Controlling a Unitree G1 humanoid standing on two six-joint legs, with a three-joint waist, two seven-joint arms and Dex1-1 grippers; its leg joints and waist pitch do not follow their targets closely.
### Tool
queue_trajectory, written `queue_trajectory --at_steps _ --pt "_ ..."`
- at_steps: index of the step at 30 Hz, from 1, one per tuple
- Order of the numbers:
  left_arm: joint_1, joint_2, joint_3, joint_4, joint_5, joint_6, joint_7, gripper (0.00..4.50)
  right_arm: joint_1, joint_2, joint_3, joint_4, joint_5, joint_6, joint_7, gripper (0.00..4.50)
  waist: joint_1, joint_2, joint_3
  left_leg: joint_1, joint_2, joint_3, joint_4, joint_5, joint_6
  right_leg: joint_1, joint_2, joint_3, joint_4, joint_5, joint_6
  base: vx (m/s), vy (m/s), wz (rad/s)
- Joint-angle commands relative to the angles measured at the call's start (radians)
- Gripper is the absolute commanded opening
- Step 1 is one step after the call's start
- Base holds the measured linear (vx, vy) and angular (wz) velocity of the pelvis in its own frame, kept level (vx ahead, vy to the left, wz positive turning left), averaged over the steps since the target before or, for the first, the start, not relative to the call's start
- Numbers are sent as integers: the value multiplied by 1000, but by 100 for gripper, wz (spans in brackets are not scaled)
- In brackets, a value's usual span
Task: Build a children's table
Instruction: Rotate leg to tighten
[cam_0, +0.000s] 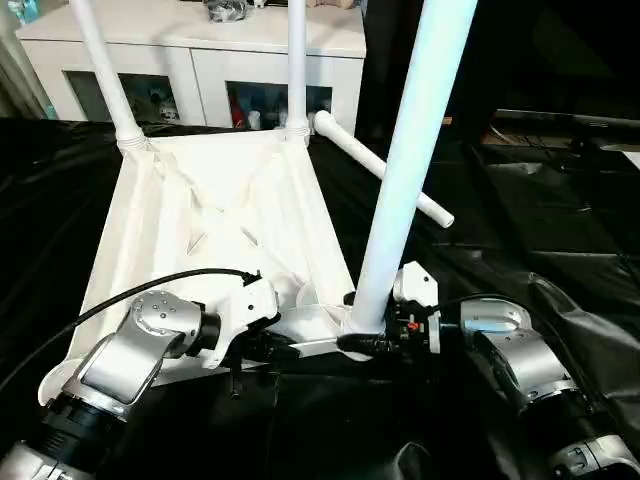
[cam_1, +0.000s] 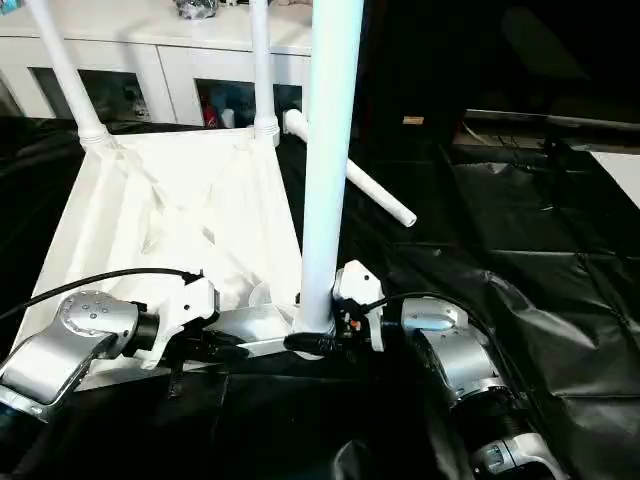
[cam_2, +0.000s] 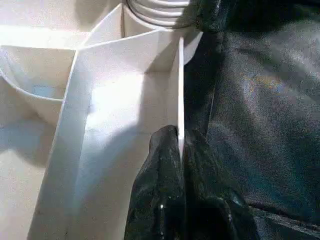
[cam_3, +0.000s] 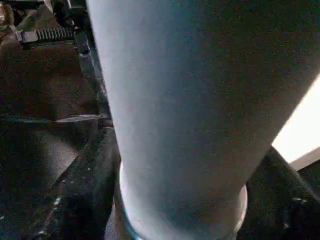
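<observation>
**Third leg upright in the near corner, right arm is right on it**

The tabletop (cam_0: 215, 215) is lying upside down on the black-covered surface (cam_0: 560, 210), two legs (cam_0: 105, 70) already standing in the far sockets. The near-right leg (cam_0: 405, 170) points straight up, long axis vertical, base sitting in its corner socket (cam_0: 362, 325). The right gripper (cam_0: 375, 343) is low at that base, jaws set around the tube; can't tell if they're gripping or just around it. The left gripper (cam_2: 180, 150) has its jaws pinched shut on the tabletop's thin edge wall, bracing it. The last leg (cam_0: 385, 165) lies loose behind, nearer the right arm, I'd say.
</observation>
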Motion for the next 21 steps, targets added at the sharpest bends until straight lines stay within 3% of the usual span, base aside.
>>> queue_trajectory --at_steps 1,15,17,18,21 --pt "-8 -4 -17 -3 -31 -2 -34 0 -8 -12 6 -9 -6 -3 10 288 -4 2 -52 10 21 1 -63 -121 56 52 -52 43 -61 6 -235 0 0 0" --pt "-8 -14 -9 9 -29 5 -12 0 -8 22 -3 29 -31 -12 -75 272 -5 2 -53 10 19 0 -61 -118 52 52 -52 43 -59 5 -239 0 0 0" --pt "-15 -45 4 32 -22 6 35 0 -25 51 -15 70 -62 3 -176 271 -8 2 -48 11 20 1 -65 -149 37 50 -53 44 -64 -45 -233 0 0 0" --pt "-30 -85 11 71 7 3 114 0 -41 85 -29 116 -88 28 -286 271 -15 1 -45 10 18 -2 -71 -191 12 52 -54 44 -71 -129 -214 0 0 0" --pt "-61 -157 17 129 50 32 241 0 -51 155 -58 163 -99 80 -445 270 -26 0 -37 17 17 -4 -76 -265 -19 46 -58 46 -90 -305 -175 0 0 0"
